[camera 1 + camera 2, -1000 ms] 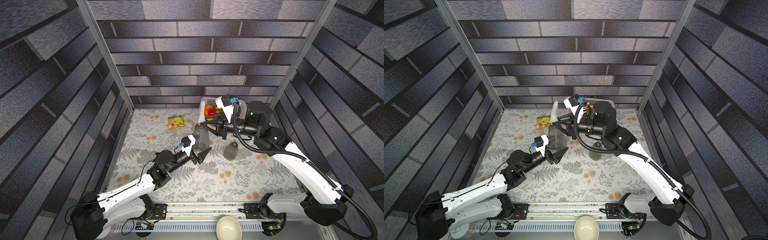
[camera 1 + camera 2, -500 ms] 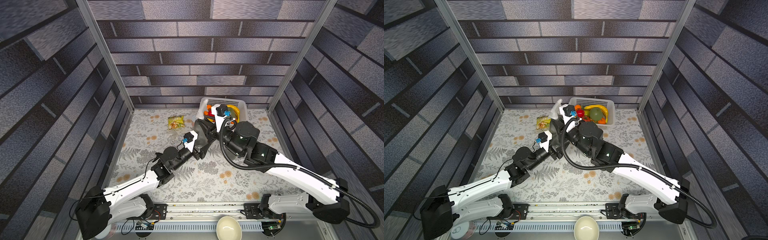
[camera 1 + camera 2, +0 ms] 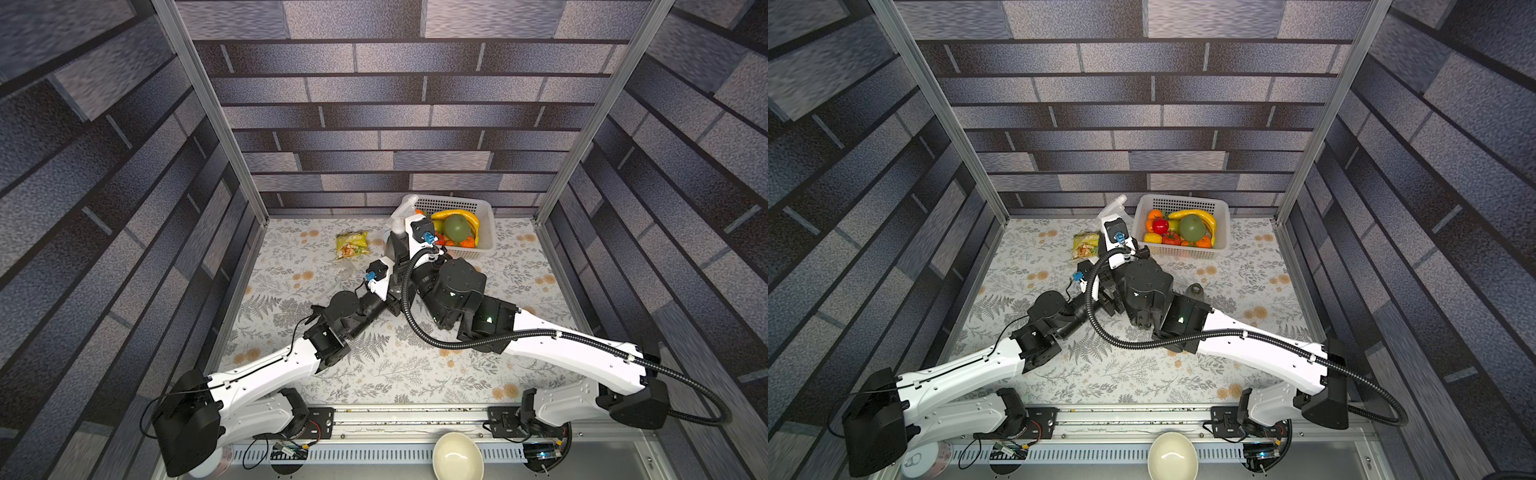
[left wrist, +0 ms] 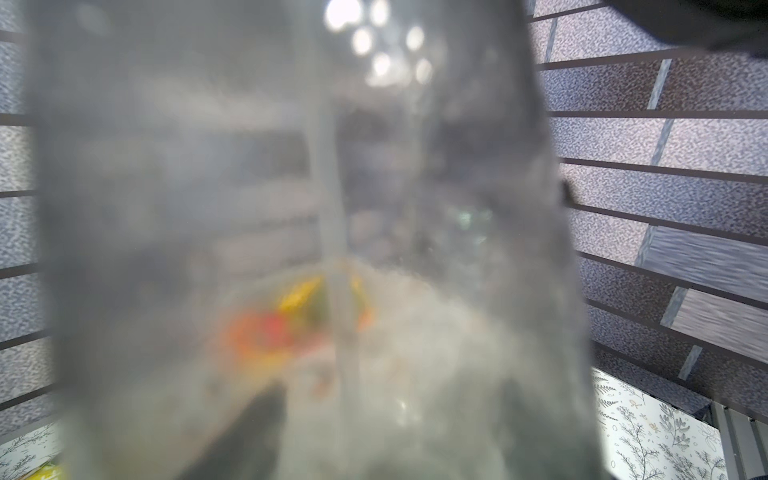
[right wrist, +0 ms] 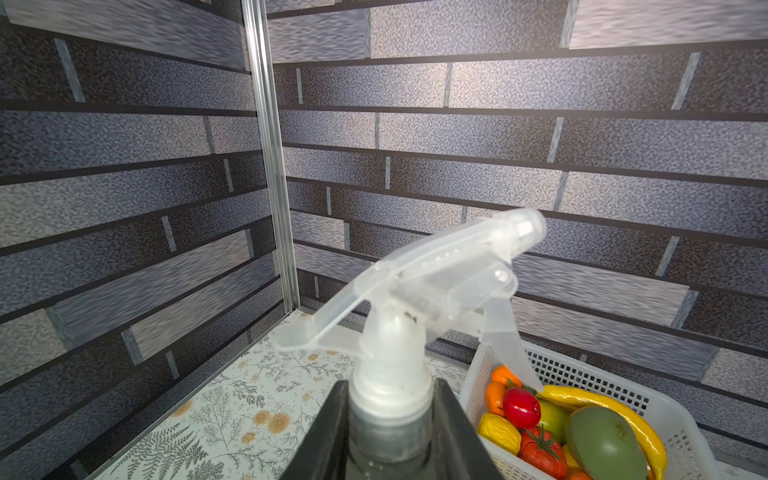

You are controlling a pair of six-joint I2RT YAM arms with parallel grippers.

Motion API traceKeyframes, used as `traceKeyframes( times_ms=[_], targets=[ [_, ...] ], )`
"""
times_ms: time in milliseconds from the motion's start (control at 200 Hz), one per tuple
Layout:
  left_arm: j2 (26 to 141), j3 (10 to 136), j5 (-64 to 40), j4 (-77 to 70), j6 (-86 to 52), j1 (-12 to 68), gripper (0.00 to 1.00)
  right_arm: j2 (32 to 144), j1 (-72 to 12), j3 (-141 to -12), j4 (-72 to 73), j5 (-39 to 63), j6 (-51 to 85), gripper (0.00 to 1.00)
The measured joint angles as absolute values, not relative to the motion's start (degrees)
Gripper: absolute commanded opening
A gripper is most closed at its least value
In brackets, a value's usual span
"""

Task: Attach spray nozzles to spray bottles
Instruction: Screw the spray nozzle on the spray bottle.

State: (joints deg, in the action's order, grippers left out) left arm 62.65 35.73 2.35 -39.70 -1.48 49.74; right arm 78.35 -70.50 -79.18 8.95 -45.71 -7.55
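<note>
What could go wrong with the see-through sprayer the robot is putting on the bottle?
The clear nozzle may sit crooked on the spray bottle; if the right gripper pinching its collar twists then, the thread could jam. The left gripper holds the bottle's smooth body, so it might spin or slip. The fruit basket stands well below, out of the trigger's reach.

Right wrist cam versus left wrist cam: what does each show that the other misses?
Only the right wrist view: the clear spray nozzle sitting on the neck of the spray bottle, its collar between the fingers of the right gripper, and the fruit basket in sharp detail. Only the left wrist view: the bottle's body filling the frame, with the dip tube running down inside. Both: the same bottle, the brick wall, the floral tablecloth.
</note>
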Motion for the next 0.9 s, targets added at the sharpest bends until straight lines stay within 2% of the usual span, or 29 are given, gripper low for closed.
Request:
traceKeyframes(
  times_ms=[145, 511, 676, 786, 837, 897],
  targets=[
    [60.51, 35.57, -0.62, -38.65, -0.19, 49.39, 0.57, 76.77, -70.54, -80.99, 2.24, -41.71, -6.15, 0.54],
    [58.65, 35.35, -6.76, -39.20, 0.60, 45.54, 0.57, 72.14, -71.37, -81.89, -11.16, -33.69, -1.87, 0.58],
    [58.48, 35.29, -8.95, -39.83, 0.05, 43.68, 0.57, 68.31, -71.85, -82.04, -18.61, -28.12, -0.75, 0.67],
    [58.19, 35.22, -10.87, -39.81, -0.93, 42.68, 0.57, 65.47, -68.27, -82.59, -22.90, -20.95, -1.02, 0.78],
    [57.95, 35.22, -11.86, -39.81, -1.23, 42.63, 0.57, 64.25, -63.51, -82.85, -24.05, -15.81, -0.73, 0.87],
    [57.49, 35.22, -13.04, -39.72, -1.85, 42.41, 0.57, 63.35, -56.97, -83.18, -25.17, -8.34, -1.13, 0.91]
  ],
)
